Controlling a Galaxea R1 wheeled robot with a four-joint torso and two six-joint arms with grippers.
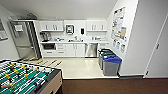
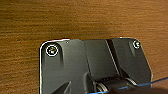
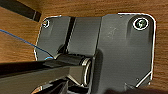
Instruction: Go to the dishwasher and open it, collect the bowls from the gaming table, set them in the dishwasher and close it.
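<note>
The dishwasher (image 1: 90, 50) is straight ahead across the room. Its stainless steel front is shut, and it sits under the counter among white cabinets, just right of the sink. The bowls are out of view; the gaming table is in view at near left. Both wrist views look down past the robot's own dark plate at brown wood-grain floor (image 2: 75, 20) (image 3: 82, 7). Neither arm reaches into the head view.
A table-football table (image 1: 25, 77) with a green field fills the near left corner. Grey bins, one blue-lidded (image 1: 111, 65) and one green-lidded (image 1: 105, 53), stand along the right wall before the dishwasher. A steel fridge (image 1: 23, 40) is at far left. Pale floor (image 1: 77, 66) leads to the cabinets.
</note>
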